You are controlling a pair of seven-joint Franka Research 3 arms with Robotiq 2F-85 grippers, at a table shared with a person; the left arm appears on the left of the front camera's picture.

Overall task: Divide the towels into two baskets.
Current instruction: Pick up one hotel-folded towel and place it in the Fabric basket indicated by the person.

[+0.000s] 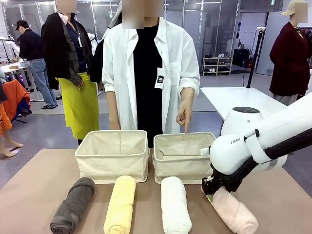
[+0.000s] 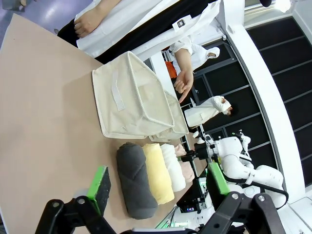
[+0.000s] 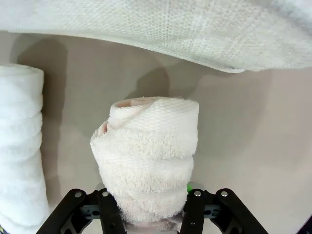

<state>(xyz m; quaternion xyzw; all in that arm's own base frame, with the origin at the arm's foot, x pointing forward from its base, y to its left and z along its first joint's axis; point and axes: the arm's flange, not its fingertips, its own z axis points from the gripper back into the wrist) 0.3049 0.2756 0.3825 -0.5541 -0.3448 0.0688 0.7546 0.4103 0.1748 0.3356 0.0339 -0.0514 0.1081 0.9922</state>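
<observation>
While my right gripper (image 3: pixel 150 210) squeezes the pink towel (image 3: pixel 146 146) near the table's (image 1: pixel 29 195) right edge, its pinch across the sides could let the roll unravel; my left gripper (image 2: pixel 158 187) is wide open.

you get bright, even light from overhead in the front view, with only faint, soft shadows on the tabletop (image 1: pixel 29 195). your right wrist view is sharp on the pink towel (image 3: pixel 146 161), which throws a dim shadow behind it. your left wrist view bends hard at its edges, and a white patch (image 2: pixel 282 4) glares top right.
</observation>
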